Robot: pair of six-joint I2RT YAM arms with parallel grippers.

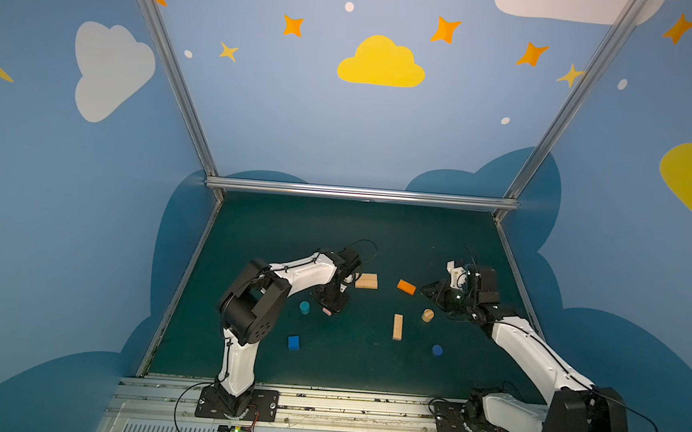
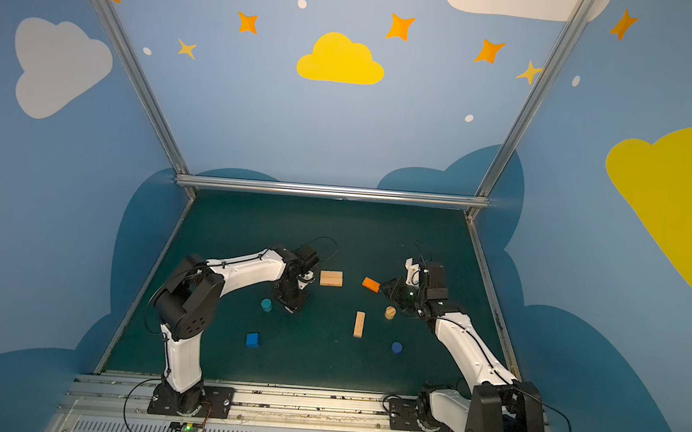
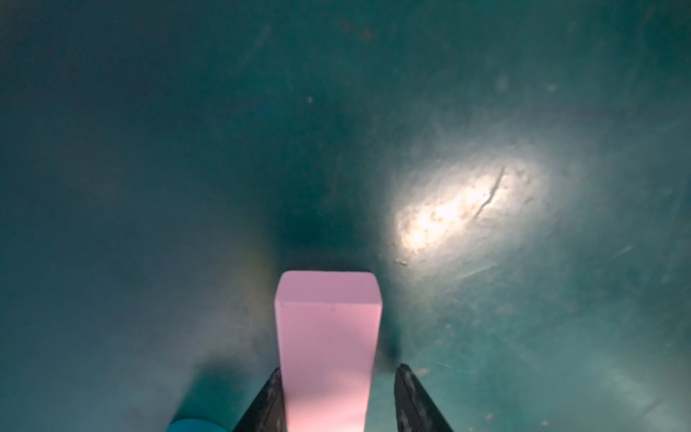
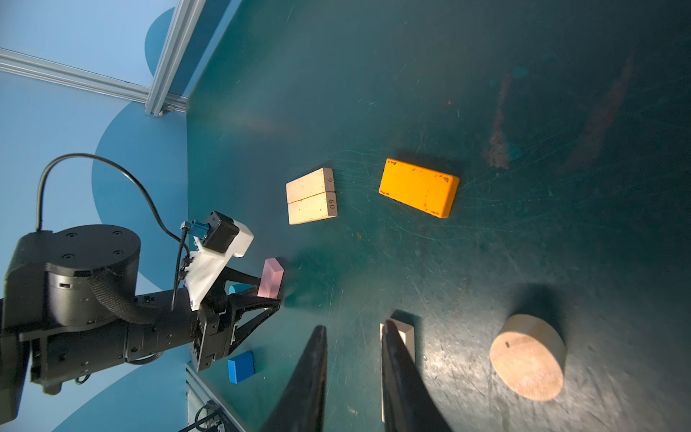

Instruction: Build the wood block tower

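A pink bar point(image 3: 329, 336) lies on the green mat between the jaws of my left gripper point(image 3: 338, 368). One finger touches its side and a gap shows at the other, so the gripper is open around it. In a top view the left gripper point(image 1: 329, 307) points down beside a teal cylinder point(image 1: 304, 307). My right gripper point(image 4: 355, 325) hovers open and empty, near the orange bar point(image 1: 406, 287) and above the tan cylinder point(image 1: 427, 315). Two tan bars point(image 1: 366, 280) lie side by side. A third tan bar point(image 1: 398, 326) lies nearer the front, partly hidden by a right finger in the right wrist view.
A blue cube point(image 1: 293, 342) sits front left and a dark-blue cylinder point(image 1: 436, 350) front right. Aluminium rails point(image 1: 360, 193) and blue walls close the mat at the back and sides. The arm bases stand on the front rail point(image 1: 343, 408).
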